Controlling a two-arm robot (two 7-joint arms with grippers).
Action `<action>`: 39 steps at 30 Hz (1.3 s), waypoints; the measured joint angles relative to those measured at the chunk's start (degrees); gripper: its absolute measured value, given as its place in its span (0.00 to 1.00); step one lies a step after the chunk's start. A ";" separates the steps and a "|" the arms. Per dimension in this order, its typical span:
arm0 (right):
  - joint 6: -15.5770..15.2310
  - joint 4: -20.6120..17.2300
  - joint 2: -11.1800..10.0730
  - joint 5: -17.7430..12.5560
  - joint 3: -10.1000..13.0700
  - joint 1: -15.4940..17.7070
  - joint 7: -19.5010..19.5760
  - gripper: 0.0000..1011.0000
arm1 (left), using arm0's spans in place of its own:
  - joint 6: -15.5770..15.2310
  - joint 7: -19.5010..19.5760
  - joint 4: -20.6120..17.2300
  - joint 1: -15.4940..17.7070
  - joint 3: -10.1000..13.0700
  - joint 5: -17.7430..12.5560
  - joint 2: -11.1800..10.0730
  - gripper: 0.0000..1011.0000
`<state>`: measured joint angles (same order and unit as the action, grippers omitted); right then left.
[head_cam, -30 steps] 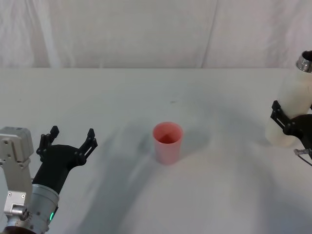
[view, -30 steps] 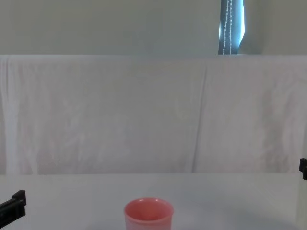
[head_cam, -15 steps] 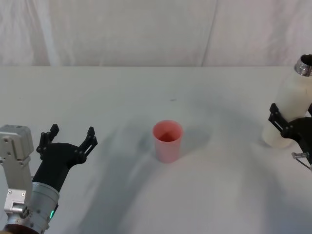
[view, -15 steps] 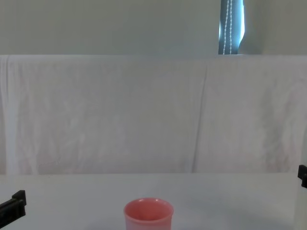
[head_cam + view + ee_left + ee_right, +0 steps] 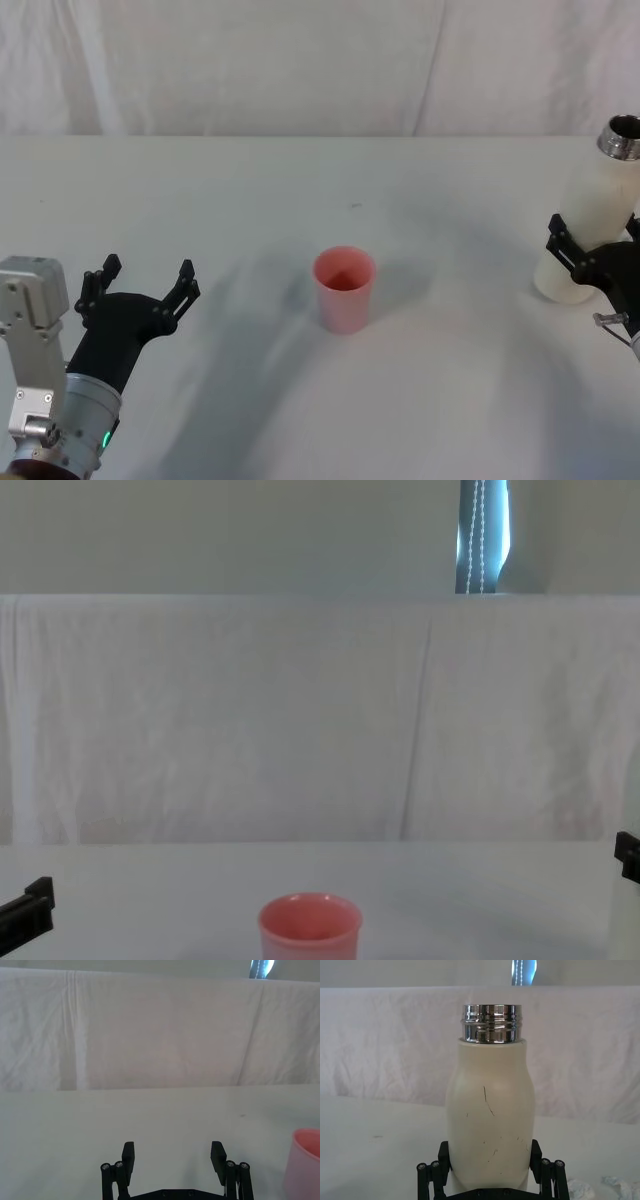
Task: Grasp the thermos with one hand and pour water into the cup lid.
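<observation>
1. Cup lid (image 5: pixel 344 290): pink, upright, mid-table.
2. Thermos (image 5: pixel 589 228): far right of the cup lid, uncapped.
3. Right gripper (image 5: pixel 583 262): jaws clenched around the thermos body.
4. Left gripper (image 5: pixel 140 288): left of the cup lid, jaws released.

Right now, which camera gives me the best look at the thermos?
The right wrist view: the thermos stands upright, steel neck to lower body, between the right hand. The head view catches it at the right edge, tilted.

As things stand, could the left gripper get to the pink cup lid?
Probably yes: the left gripper is open, and bare table lies between it and the cup lid, with nothing in the way.
</observation>
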<state>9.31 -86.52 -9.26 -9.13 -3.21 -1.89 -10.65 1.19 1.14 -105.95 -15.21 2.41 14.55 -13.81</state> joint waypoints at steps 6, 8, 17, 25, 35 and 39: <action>0.19 0.69 0.03 0.12 -0.01 -0.34 0.00 0.95 | 0.00 0.00 0.00 0.00 0.00 0.00 0.00 0.99; 0.24 0.98 0.08 0.16 -0.02 -0.50 0.01 0.95 | 0.00 0.00 0.00 0.00 0.00 0.00 0.00 0.99; 0.14 1.63 0.14 0.24 -0.07 -1.12 0.03 0.95 | 0.00 0.00 0.00 0.00 0.00 0.00 0.00 0.99; -0.18 1.97 0.15 0.35 -0.18 -1.53 0.08 0.95 | 0.00 0.00 0.00 0.00 0.00 0.00 0.00 0.99; -0.33 2.28 0.15 0.51 -0.30 -1.78 0.13 0.95 | 0.00 0.00 0.00 0.00 0.00 0.00 0.00 0.99; -0.43 2.41 0.13 0.54 -0.29 -1.82 0.15 0.95 | 0.00 0.00 0.00 0.00 0.00 0.00 0.00 0.99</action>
<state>8.89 -84.11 -9.13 -8.59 -3.50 -3.71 -10.50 1.19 1.14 -105.95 -15.21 2.41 14.54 -13.81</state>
